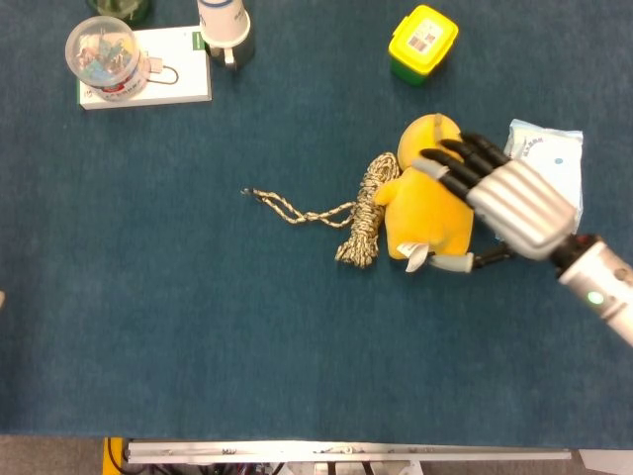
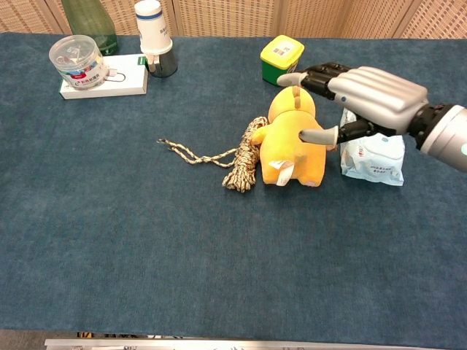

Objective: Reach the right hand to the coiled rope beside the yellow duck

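Coiled rope [image 1: 364, 220] is not touched by the right hand [image 1: 504, 201]. Nothing is held; its fingers [image 2: 306, 75] are spread above the yellow duck [image 1: 427, 203], palm down.

Right hand [image 1: 504, 203] covers part of the yellow duck [image 1: 425, 203] and most of the wipes pack [image 1: 554, 163] in the head view; its arm runs off the right edge, and the green bottle [image 2: 89, 22] is cropped at the top

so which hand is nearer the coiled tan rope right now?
Right. The right hand hovers open over the yellow plush duck, just beyond the coiled tan rope on the duck's other side. Only a fingertip of the left hand is in view, at the head view's left edge.
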Available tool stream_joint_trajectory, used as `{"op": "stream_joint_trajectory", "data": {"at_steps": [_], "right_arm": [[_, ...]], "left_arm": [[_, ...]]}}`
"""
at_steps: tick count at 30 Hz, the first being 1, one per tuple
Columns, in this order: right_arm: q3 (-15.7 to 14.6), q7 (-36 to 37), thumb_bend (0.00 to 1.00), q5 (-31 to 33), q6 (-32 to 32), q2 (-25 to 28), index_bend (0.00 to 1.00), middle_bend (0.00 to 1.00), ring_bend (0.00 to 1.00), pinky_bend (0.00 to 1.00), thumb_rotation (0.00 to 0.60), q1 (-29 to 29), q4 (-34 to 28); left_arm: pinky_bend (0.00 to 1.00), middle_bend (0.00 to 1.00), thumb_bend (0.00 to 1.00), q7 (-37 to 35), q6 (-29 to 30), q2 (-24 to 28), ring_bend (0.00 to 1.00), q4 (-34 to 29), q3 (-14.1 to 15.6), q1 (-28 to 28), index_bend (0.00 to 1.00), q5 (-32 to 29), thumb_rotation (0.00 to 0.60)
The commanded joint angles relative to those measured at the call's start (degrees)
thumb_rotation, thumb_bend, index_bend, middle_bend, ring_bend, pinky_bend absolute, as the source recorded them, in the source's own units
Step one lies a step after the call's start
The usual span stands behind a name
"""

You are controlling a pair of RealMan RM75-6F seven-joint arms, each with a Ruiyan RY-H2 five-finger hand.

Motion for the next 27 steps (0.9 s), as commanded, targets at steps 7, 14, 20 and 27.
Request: {"op": "stream_joint_trajectory", "data": {"at_steps": [7, 14, 20, 27], "right_arm": [[-1.3, -5.4, 0.00, -0.3, -3.9, -5.0, 0.08, 0.11, 0.00, 0.00, 0.000, 4.4, 3.9], [-3.5, -8.4, 0.00, -0.4, -4.6, -7.4, 0.08, 0.11, 0.00, 0.00, 0.001, 5.3, 7.4], [-4.6, -10.0, 0.00, -1.4, -3.6, -9.7, 0.08, 0.11, 0.00, 0.00, 0.000, 5.5, 11.4], [-5.8, -9.9, 0.00, -2.2, -2.8, -13.1, 0.08, 0.11, 0.00, 0.00, 0.000, 6.0, 15.8]], "left_arm": [[0.05, 0.15, 0.14, -0.2, 0.3, -0.1, 0.16, 0.1, 0.0, 0.4, 0.15, -0.1, 0.600], [0.05, 0.15, 0.14, -0.6, 0.5, -0.1, 0.16, 0.4, 0.0, 0.6, 0.15, -0.2, 0.600], [0.05, 0.15, 0.14, -0.9, 0.3, -0.1, 0.16, 0.6, -0.1, 0.6, 0.15, -0.2, 0.600], [0.05, 0.15, 0.14, -1.5, 0.5, -0.2, 0.16, 0.8, -0.1, 0.7, 0.15, -0.3, 0.600]]}}
